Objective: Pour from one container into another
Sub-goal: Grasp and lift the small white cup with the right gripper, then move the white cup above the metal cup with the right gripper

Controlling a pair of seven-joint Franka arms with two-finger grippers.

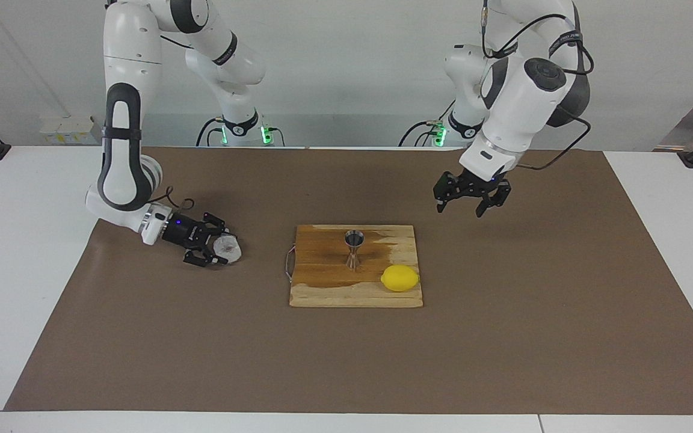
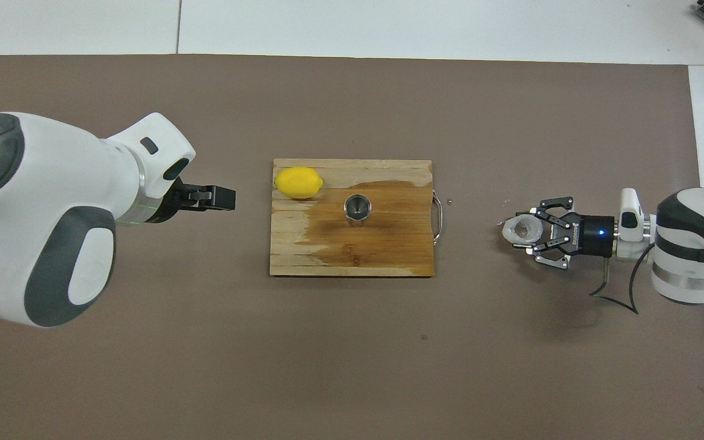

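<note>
gripping the plastic cup (image 2: 524,228) sideways, right hand (image 1: 221,248), overhead shows cup's mouth

The right arm comes down in a tall arch toward its own end of the tabletop, forearm coming down steeply, wrist pointing toward the table's middle. The right gripper (image 1: 220,245) sits just above the surface, its fingers (image 2: 526,214) drawn in around the plastic cup (image 1: 228,248). The left arm is folded high, elbow up, wrist turned downward. The left gripper (image 1: 471,204) hangs in the air over bare tabletop, its fingers spread apart
</note>
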